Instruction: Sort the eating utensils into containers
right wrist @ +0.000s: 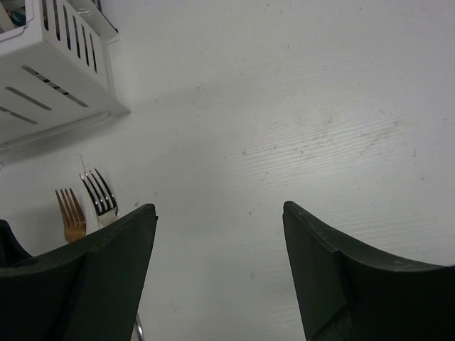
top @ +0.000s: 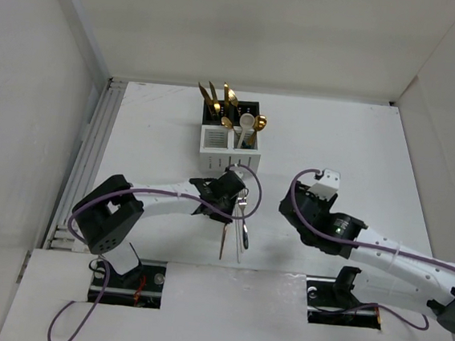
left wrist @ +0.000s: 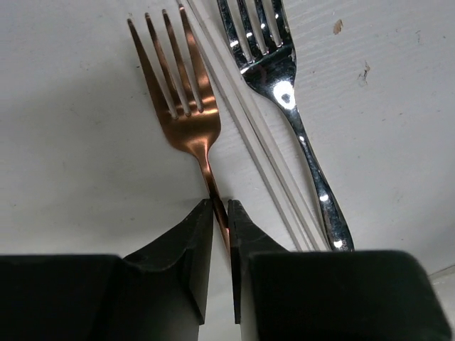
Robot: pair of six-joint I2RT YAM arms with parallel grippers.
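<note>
Left gripper (left wrist: 220, 213) was still slightly open around the neck of the copper fork (left wrist: 181, 106), which lay on the table just beside the silver fork (left wrist: 284, 85). Most of the job looked done: gold utensils (top: 218, 97) stood in the black holder (top: 249, 108) and white holder (top: 228, 142), and these two forks were left. Right gripper (right wrist: 220, 234) hung spread wide and empty over the scuffed white table (top: 358, 151), pale walls (top: 27, 79) all round.

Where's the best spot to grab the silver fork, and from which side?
I'd take the silver fork at its slim neck, just below the head, coming straight down with the jaws across it. It lies flat on the table, so only the top is open, and the white sticks beside it leave more room there than near the handle's end.
</note>
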